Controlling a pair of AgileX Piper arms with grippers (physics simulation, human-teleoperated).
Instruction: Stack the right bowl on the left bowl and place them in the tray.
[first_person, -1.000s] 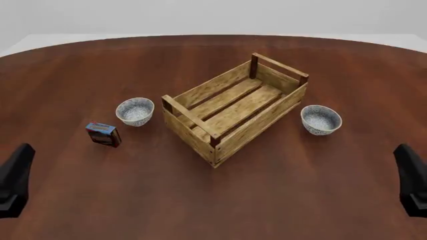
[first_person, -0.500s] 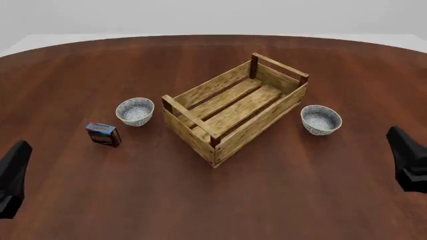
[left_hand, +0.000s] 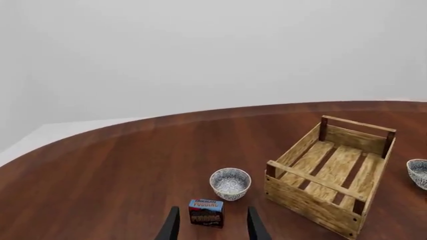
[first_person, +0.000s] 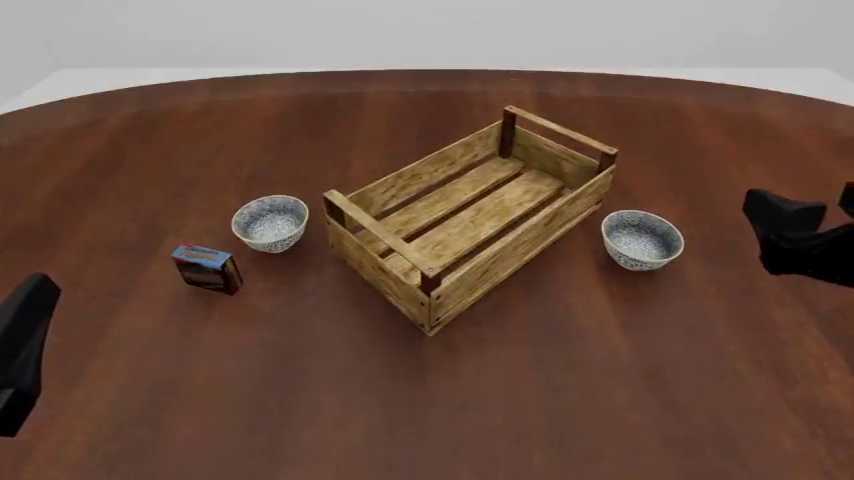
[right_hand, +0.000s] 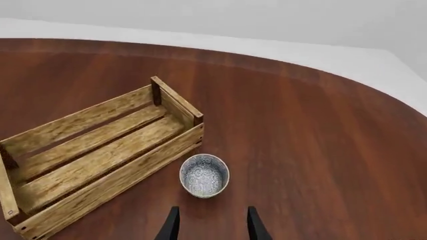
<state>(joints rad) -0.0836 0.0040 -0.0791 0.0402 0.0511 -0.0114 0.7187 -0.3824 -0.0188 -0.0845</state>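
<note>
The left bowl (first_person: 271, 222) (left_hand: 230, 183), white with a grey speckled pattern, stands upright on the table left of the tray (first_person: 523, 248). The matching right bowl (first_person: 642, 239) (right_hand: 204, 175) stands just right of the tray. The tray (right_hand: 113, 182) (left_hand: 310, 207) is a light-wood slatted crate, set at an angle, with nothing inside. My right gripper (first_person: 787, 228) (right_hand: 212, 226) hovers to the right of the right bowl, open, holding nothing. My left gripper (first_person: 30, 330) (left_hand: 212, 229) is low at the table's near left, open, well short of the left bowl.
A small blue-and-red pudding box (first_person: 206, 268) (left_hand: 206, 212) stands near the left bowl, between it and my left gripper. The dark wooden table (first_person: 427, 400) is round, with its far edge behind the tray.
My right arm has risen and swung forward and inward, ending beside the right bowl. The left arm has barely shifted. Bowls, tray and box have not moved.
</note>
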